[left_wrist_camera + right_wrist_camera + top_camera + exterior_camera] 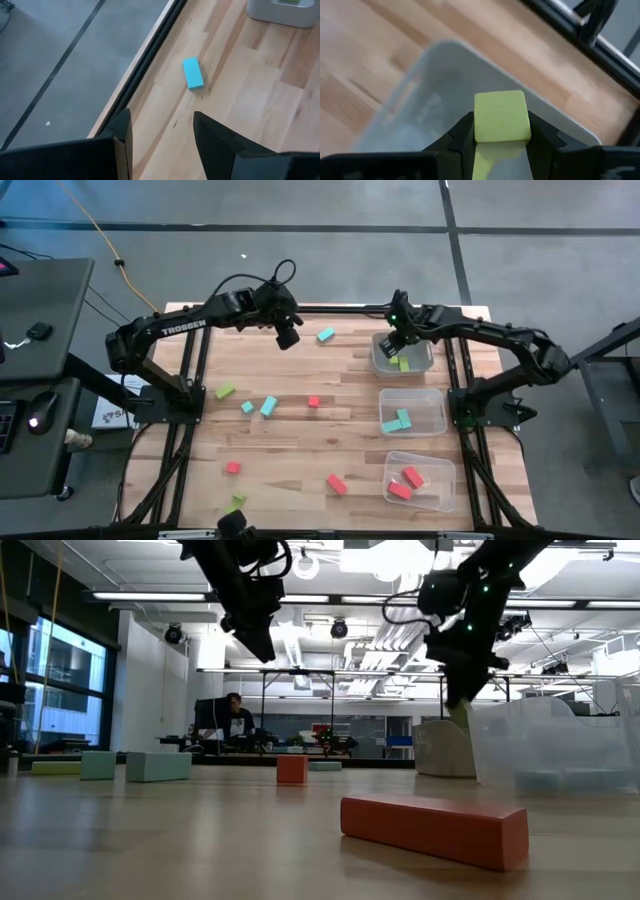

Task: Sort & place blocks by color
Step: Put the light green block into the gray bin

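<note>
My right gripper (pixel 501 137) is shut on a lime green block (pixel 501 115) and hangs over the far clear bin (pixel 380 360), where another green block (pixel 403 364) lies. My left gripper (pixel 161 137) stands open above the table's far edge, with a light blue block (pixel 193 73) lying flat on the wood just beyond its fingers and nothing between them. In the high view that blue block (pixel 325 335) lies right of my left gripper (pixel 288 336). Loose green (pixel 224 391), blue (pixel 268 406) and red blocks (pixel 336 483) lie on the table. My right gripper pinches the green block by two opposite sides (pixel 479 125) between its two fingers. The fingers slant down from above. The block sits at the fingers' ends, lifted clear above the far bin's open top.
A middle bin (pixel 440 420) holds blue blocks and a near bin (pixel 445 470) holds red ones, all along the table's right side. A red bar (pixel 435 828) lies close to the near edge. A person sits in the room far behind the table.
</note>
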Controlling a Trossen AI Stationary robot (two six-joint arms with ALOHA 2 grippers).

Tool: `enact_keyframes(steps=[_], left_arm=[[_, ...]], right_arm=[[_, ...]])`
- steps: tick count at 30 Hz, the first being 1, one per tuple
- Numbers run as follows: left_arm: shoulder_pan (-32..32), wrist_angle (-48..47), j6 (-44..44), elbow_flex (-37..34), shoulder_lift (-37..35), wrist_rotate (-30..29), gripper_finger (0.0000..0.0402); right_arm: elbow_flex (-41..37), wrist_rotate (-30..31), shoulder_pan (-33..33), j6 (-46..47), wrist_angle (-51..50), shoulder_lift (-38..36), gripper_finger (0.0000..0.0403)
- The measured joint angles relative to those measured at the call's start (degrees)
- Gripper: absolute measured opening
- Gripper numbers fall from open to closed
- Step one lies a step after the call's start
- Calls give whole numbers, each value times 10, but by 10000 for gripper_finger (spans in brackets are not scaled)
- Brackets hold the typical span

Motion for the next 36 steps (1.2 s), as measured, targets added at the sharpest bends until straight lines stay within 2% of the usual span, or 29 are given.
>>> enact_keyframes(steps=[6,12,19,27,36], left_arm=[[1,0,1,0,0,0,129],[1,0,2,0,0,0,129],[1,0,2,0,0,0,129],[1,0,2,0,0,0,129],[1,-1,2,0,0,0,129]], right_arm=[[0,3,0,-69,-31,41,112],[0,32,0,-156,-30,84,112],[0,34,0,-249,-30,131,112],[0,49,0,-258,-32,158,114],[0,43,1,-255,-39,158,178]])
